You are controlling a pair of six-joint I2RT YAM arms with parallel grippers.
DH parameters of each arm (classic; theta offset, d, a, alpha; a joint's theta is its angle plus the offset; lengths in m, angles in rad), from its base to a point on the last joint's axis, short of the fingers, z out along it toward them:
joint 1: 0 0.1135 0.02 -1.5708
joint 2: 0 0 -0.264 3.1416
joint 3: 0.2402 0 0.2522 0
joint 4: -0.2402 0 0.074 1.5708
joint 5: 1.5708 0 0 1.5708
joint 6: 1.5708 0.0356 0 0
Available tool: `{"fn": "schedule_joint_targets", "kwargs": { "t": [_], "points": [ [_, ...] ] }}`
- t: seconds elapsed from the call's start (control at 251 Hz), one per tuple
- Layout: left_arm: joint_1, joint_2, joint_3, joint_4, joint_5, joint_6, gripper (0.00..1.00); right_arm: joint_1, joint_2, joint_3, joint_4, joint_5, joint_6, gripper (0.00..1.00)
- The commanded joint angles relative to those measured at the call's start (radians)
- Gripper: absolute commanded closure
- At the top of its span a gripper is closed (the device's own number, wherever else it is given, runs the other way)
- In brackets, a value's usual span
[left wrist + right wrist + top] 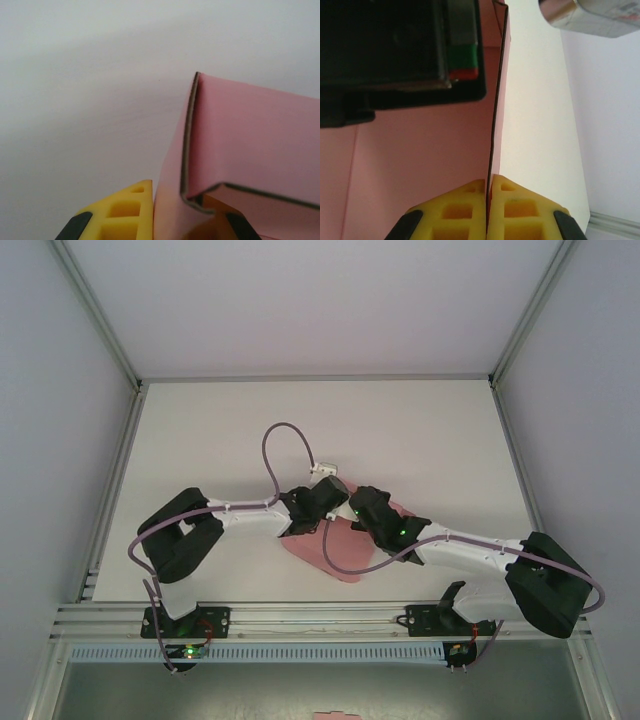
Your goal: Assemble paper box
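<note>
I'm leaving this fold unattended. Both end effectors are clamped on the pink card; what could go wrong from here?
The left end effector and right end effector each pinch a thin edge of the paper box; pulling apart could tear or crease it. Their wrists sit very close over the box, so they might collide while folding.

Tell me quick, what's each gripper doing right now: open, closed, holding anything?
Left gripper: jaws closed on a folded-up flap of the paper box.
Right gripper: jaws closed on the thin edge of the paper box.
</note>
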State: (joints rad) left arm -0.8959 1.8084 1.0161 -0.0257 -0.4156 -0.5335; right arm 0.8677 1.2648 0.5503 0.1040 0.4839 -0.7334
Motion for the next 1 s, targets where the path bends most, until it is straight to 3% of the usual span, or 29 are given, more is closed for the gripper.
{"fn": "schedule_joint_targets", "kwargs": {
  "t": [0.0, 0.08, 0.128, 0.18, 0.223, 0.303, 0.387, 0.439, 0.471, 0.495, 0.527, 0.575, 0.738, 0.81, 0.914, 0.994],
  "points": [
    [0.104, 0.08, -0.061, -0.208, -0.513, -0.177, 1.0, 0.027, -0.039, 0.034, -0.119, -0.07, 0.088, 1.0],
    [0.104, 0.101, -0.001, -0.341, -0.589, -0.215, 1.0, 0.023, -0.052, 0.034, -0.121, -0.096, 0.108, 1.0],
    [0.1, 0.094, -0.019, -0.269, -0.552, -0.127, 1.0, 0.019, -0.064, 0.027, -0.112, -0.123, 0.119, 1.0],
    [0.097, 0.06, -0.105, -0.043, -0.387, 0.033, 1.0, 0.011, -0.079, 0.018, -0.087, -0.147, 0.132, 1.0],
    [0.101, 0.018, -0.201, 0.171, -0.206, 0.123, 1.0, 0.002, -0.09, 0.011, -0.061, -0.158, 0.148, 0.86],
    [0.102, -0.043, -0.34, 0.49, 0.073, 0.192, 1.0, -0.003, -0.116, 0.013, -0.052, -0.183, 0.159, 0.8],
    [0.1, -0.088, -0.392, 0.609, 0.165, 0.194, 1.0, -0.005, -0.169, 0.02, -0.05, -0.204, 0.181, 0.51],
    [0.1, -0.111, -0.414, 0.65, 0.183, 0.207, 1.0, -0.005, -0.225, 0.017, -0.051, -0.215, 0.201, 0.48],
    [0.1, -0.126, -0.431, 0.681, 0.188, 0.21, 1.0, -0.005, -0.265, 0.014, -0.053, -0.225, 0.217, 0.41],
    [0.101, -0.139, -0.446, 0.706, 0.19, 0.206, 1.0, -0.005, -0.298, 0.013, -0.053, -0.227, 0.232, 0.29],
    [0.101, -0.16, -0.467, 0.741, 0.192, 0.203, 1.0, -0.006, -0.344, 0.013, -0.048, -0.223, 0.269, 0.03],
    [0.101, -0.193, -0.489, 0.769, 0.179, 0.19, 1.0, -0.008, -0.421, 0.01, -0.04, -0.209, 0.333, 0.02],
    [0.101, -0.35, -0.454, 0.546, 0.122, 0.133, 1.0, -0.055, -0.64, 0.02, -0.08, -0.037, 0.52, 0.02],
    [0.1, -0.415, -0.392, 0.335, 0.036, 0.054, 1.0, -0.082, -0.671, 0.063, -0.207, -0.177, 0.517, 0.02],
    [0.101, -0.469, -0.3, 0.077, -0.047, 0.002, 1.0, -0.084, -0.636, 0.108, -0.316, -0.447, 0.393, 0.02],
    [0.1, -0.487, -0.235, -0.082, -0.076, -0.023, 1.0, -0.083, -0.551, 0.155, -0.339, -0.485, 0.297, 0.02]
  ]
}}
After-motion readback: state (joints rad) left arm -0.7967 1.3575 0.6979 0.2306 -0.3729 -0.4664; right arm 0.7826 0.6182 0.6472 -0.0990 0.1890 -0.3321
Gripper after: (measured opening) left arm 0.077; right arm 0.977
